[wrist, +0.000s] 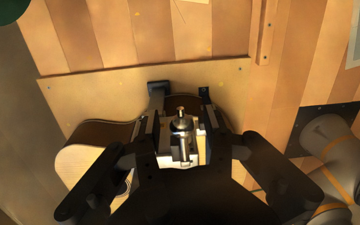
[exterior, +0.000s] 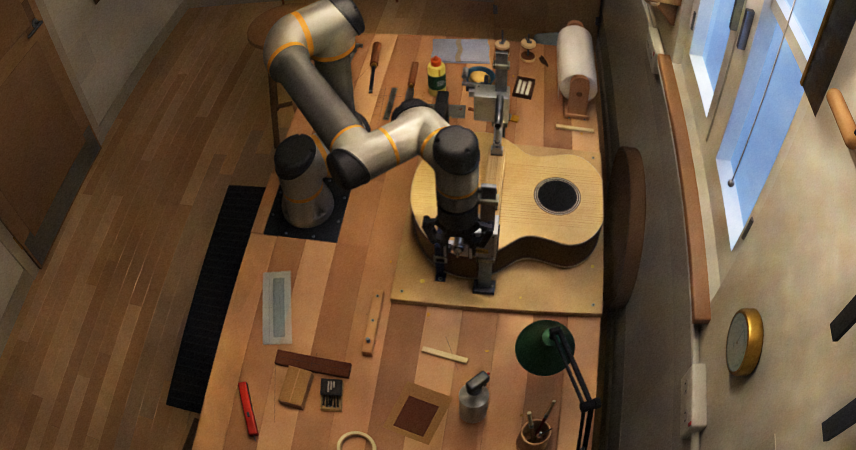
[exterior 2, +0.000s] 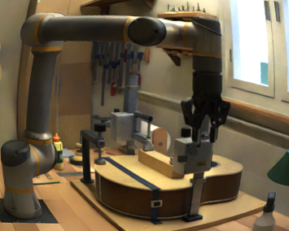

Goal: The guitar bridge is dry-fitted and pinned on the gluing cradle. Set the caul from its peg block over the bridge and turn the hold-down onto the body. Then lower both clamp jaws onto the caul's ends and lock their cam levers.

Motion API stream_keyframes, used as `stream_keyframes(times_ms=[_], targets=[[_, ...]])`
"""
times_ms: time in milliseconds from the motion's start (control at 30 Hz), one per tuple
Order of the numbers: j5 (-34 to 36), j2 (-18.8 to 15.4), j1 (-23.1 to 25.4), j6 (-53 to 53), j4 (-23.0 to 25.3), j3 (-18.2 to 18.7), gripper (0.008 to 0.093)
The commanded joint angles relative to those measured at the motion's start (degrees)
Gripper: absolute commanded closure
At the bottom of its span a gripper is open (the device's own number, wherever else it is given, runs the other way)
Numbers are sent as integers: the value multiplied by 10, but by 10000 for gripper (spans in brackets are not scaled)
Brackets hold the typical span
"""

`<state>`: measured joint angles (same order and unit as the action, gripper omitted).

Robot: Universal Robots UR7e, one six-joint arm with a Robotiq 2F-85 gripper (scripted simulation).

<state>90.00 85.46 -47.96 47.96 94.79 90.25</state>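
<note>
On the cradle board the guitar body (exterior: pixel 527 207) lies flat with the wooden caul (exterior 2: pixel 159 162) across its top. The near clamp jaw (exterior 2: pixel 189 156), a grey block on a post at the body's front edge, sits down on the caul's near end, and its cam lever (wrist: pixel 182 131), a short metal stick with a ball knob, lies on top of the block. My gripper (wrist: pixel 180 125) hangs straight down over that jaw, open and empty, with a finger on either side of the lever. The far clamp jaw (exterior 2: pixel 124 126) stands raised beyond the caul. A dark hold-down (exterior 2: pixel 92 140) stands at the left of the body.
The robot arm's base (exterior: pixel 302 189) stands left of the cradle. A green desk lamp (exterior: pixel 542 348) is on the bench's near right, with a metal can (exterior: pixel 474 399) beside it. Loose sticks, blocks and a red tool lie on the front bench; a paper roll (exterior: pixel 576 61) and glue bottle (exterior: pixel 436 73) sit behind.
</note>
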Motion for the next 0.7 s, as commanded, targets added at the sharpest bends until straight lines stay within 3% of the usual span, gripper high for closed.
stream_keyframes(times_ms=[0,233,667], targets=[[0,0,0,0,0,0,514],[0,0,0,0,0,0,519],[0,0,0,0,0,0,779]])
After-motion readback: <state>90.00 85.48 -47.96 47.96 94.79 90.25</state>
